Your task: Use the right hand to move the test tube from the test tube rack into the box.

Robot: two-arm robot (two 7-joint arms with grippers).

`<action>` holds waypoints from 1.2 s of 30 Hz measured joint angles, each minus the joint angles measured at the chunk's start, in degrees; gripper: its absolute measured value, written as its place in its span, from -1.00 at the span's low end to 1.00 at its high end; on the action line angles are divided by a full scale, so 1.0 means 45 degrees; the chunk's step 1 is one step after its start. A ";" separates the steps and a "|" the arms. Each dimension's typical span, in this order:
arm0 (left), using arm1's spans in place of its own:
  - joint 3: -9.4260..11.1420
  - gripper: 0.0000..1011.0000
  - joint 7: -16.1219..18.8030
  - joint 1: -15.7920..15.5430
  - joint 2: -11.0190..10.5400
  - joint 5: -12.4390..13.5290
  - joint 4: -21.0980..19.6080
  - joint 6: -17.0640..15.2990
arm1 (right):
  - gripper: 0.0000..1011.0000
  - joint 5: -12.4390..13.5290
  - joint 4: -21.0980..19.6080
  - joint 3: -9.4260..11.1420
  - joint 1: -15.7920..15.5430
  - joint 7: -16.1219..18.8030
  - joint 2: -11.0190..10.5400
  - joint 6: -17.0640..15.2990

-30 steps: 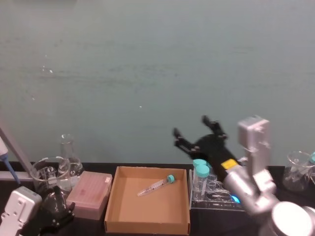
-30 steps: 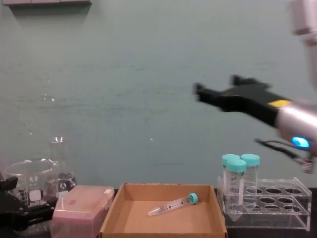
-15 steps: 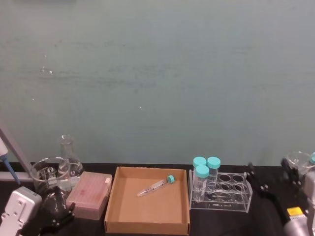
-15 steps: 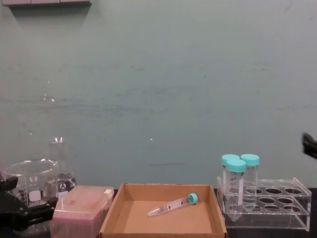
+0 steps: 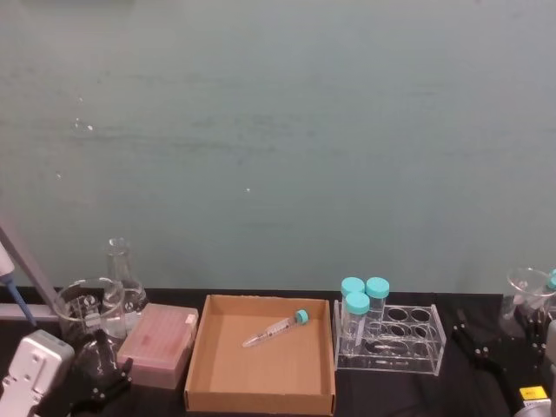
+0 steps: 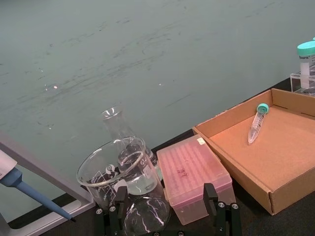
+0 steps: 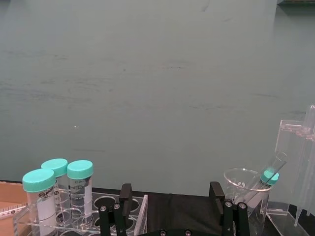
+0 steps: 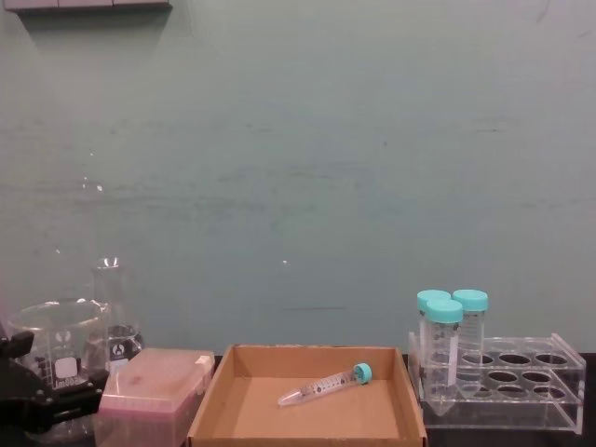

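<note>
The slim test tube with its small teal cap lies flat on the floor of the brown cardboard box, also seen from the side as test tube in box. To the right of the box stands the clear test tube rack, holding three wider teal-capped tubes. My right gripper is low at the table's right end, beyond the rack, and open with nothing held; its fingers frame the empty table between the rack and a beaker. My left gripper rests open at the lower left.
A pink-topped plastic box, a beaker and a conical flask stand left of the cardboard box. A glass beaker holding a teal-capped tube stands at the far right, with a clear stand beside it. A pipette leans at the far left.
My right arm has dropped from high above the rack to the lower right corner of the table. The test tube has stayed lying in the box.
</note>
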State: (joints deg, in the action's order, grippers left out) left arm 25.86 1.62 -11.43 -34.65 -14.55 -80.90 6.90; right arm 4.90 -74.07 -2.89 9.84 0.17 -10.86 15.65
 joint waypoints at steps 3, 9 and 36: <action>-0.0001 0.98 0.0000 0.0000 0.0000 0.0000 0.0000 0.0001 | 0.98 0.0006 -0.0006 -0.0005 -0.0002 0.0003 -0.0002 0.0003; 0.0000 0.98 0.0000 0.0000 0.0000 -0.0001 0.0000 0.0000 | 0.98 0.0018 -0.0021 -0.0013 -0.0002 0.0009 -0.0008 0.0028; 0.0000 0.98 0.0000 0.0000 0.0001 0.0000 0.0000 0.0000 | 0.98 0.0054 -0.0039 -0.0029 -0.0002 0.0034 -0.0013 0.0067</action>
State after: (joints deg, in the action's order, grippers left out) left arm 25.86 1.62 -11.43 -34.64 -14.55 -80.90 6.91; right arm 5.14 -74.24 -3.02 9.83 0.32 -10.92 15.96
